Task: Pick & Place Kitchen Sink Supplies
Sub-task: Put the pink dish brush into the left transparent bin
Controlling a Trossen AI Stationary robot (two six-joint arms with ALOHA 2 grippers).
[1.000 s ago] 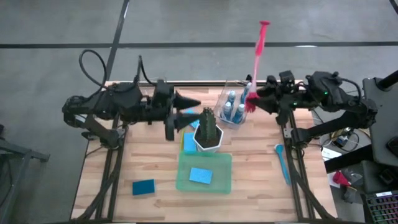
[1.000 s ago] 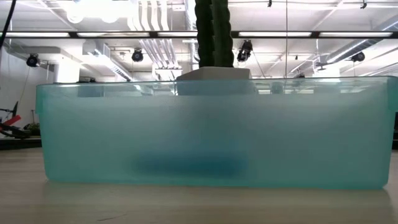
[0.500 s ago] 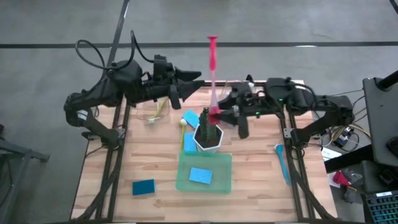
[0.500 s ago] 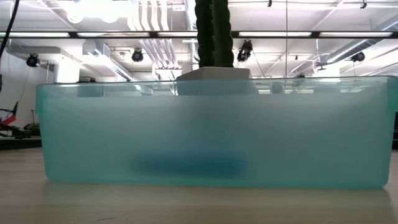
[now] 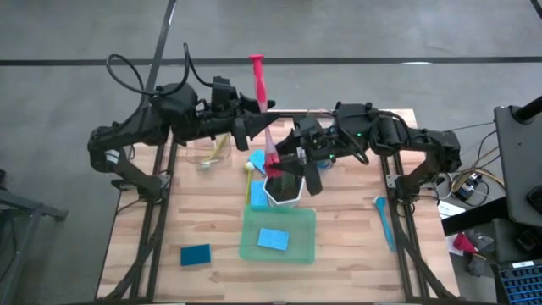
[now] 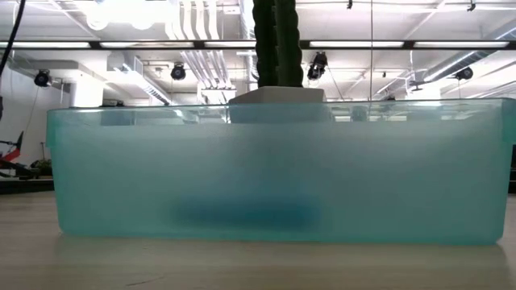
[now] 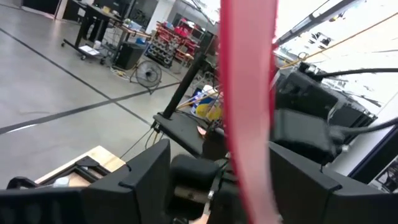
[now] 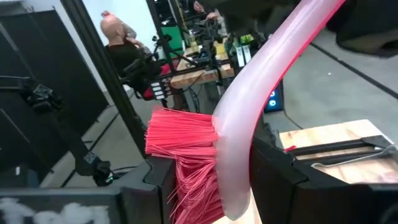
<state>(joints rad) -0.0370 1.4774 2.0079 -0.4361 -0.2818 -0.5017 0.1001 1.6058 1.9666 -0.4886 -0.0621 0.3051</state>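
A red long-handled brush [image 5: 262, 110] stands almost upright over the dark green plant [image 5: 284, 180] in its white pot. My right gripper [image 5: 284, 163] is shut on the brush's lower end, with the red bristles [image 8: 181, 149] beside its fingers. My left gripper [image 5: 261, 129] is open and level. Its two fingers stand on either side of the brush's handle [image 7: 247, 93] without touching it. One blue sponge [image 5: 273, 239] lies in the green tray [image 5: 251, 247], and another [image 5: 195, 254] lies on the table near left. A blue brush [image 5: 385, 222] lies flat at the right edge. My right gripper pinches the brush's pale neck [image 8: 236, 162], just beside the bristles, between its two fingers. The fingers come in about level from the table's right and lie across the handle. The brush is lifted clear, bristle end low and handle tip [image 5: 256, 59] up.
More blue sponges [image 5: 257, 193] and a yellow brush [image 5: 248, 172] lie left of the plant. A clear bin [image 5: 212, 152] sits at far left. In the low view the green tray's wall [image 6: 274, 173] blocks nearly everything, with the plant [image 6: 276, 40] behind it.
My right gripper has carried the red brush from the table's far right toward the left, to above the plant. The brush has stayed upright. My left gripper has swung toward the far edge, and the handle now stands between its fingers.
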